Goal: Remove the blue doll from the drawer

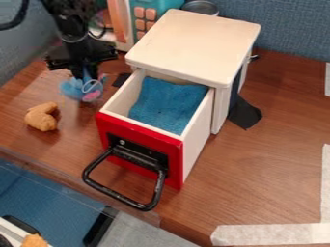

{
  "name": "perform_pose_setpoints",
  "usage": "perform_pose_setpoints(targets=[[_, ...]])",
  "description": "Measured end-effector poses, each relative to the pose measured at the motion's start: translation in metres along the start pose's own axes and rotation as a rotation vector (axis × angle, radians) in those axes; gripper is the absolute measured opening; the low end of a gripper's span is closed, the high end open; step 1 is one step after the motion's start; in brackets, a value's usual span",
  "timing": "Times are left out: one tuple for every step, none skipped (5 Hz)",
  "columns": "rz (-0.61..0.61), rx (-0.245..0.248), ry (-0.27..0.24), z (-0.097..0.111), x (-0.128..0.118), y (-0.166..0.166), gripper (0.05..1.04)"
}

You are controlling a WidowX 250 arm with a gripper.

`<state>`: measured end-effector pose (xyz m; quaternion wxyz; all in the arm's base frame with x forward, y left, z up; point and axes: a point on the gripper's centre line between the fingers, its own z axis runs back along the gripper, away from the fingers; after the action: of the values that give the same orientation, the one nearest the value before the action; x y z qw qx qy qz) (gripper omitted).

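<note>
Curved tan object point(42, 116) on wooden table point(264, 169), pink-buttoned teal panel point(165, 5), pale tape point(270, 235)

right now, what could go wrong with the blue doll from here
The blue doll is at the gripper, beside the open drawer. A loose grip might let it slip. Moving toward the viewer's lower left could knock the tan curved toy. Swinging back toward the cabinet might catch the drawer's side.

glossy red drawer front point(138, 150)
</note>
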<state>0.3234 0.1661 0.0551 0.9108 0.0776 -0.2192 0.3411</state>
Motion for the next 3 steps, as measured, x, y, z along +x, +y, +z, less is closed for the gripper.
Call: perform_pose_setpoints(targets=[[-0.002, -0.008, -0.002, -0.0016, 0.0025, -0.0059, 0.225], [0.008, -0.008, 0.012, -0.0015, 0.0002, -0.0064, 0.464], [0.017, -0.024, 0.032, 0.0078, -0.0011, -0.0077, 0.791]])
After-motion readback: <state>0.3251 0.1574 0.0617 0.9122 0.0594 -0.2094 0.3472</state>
